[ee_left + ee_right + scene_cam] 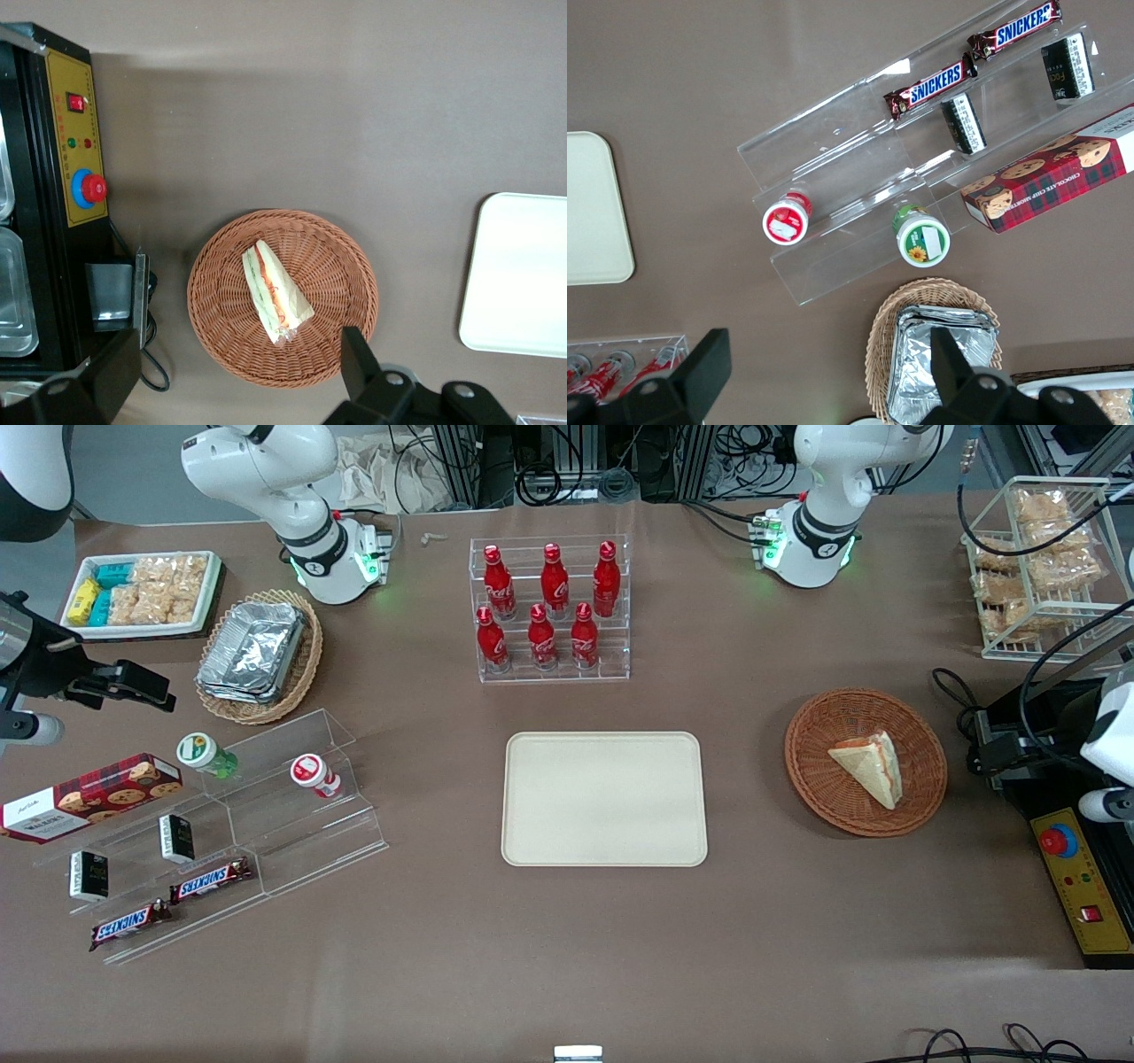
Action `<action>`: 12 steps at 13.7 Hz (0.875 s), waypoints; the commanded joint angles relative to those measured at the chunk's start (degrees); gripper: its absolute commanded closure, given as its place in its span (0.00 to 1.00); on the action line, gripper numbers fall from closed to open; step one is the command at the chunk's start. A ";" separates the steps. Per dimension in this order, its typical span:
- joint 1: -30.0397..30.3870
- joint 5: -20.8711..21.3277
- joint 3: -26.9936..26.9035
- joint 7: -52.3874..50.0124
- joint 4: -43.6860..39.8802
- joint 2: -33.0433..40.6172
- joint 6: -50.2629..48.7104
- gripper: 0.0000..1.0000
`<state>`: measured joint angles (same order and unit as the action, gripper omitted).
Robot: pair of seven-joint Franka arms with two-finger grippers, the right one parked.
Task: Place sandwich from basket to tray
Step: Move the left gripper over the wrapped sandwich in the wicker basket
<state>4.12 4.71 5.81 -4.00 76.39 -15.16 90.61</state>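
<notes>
The sandwich (873,766) (276,292), a pale bread wedge with red and green filling along its edge, lies in the round reddish-brown basket (819,779) (221,301). The cream tray (604,797) (518,274) lies flat and bare at the table's middle, beside the basket toward the parked arm's end. In the left wrist view my gripper (226,390) hangs high above the basket's edge, open, with its fingers (359,363) wide apart and nothing between them. The working arm's white wrist (1118,731) shows in the front view.
A black control box with a red button (1059,840) (89,188) stands beside the basket toward the working arm's end. A clear rack of red bottles (549,607) stands farther from the front camera than the tray. A wire snack rack (1036,567) fills the corner.
</notes>
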 commanded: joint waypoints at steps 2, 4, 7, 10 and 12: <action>-0.61 -0.58 -0.36 1.89 -1.06 0.13 -1.40 0.00; -0.61 -0.24 -0.44 1.89 -0.89 0.13 -1.49 0.00; -0.69 0.03 -0.53 1.36 1.74 2.06 -4.82 0.00; -0.25 0.21 -0.88 0.58 9.72 6.54 -4.04 0.00; 0.01 0.29 -1.49 0.13 17.96 11.01 0.94 0.00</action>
<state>4.00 4.76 5.01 -3.32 84.38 -10.62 87.13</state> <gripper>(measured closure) 0.000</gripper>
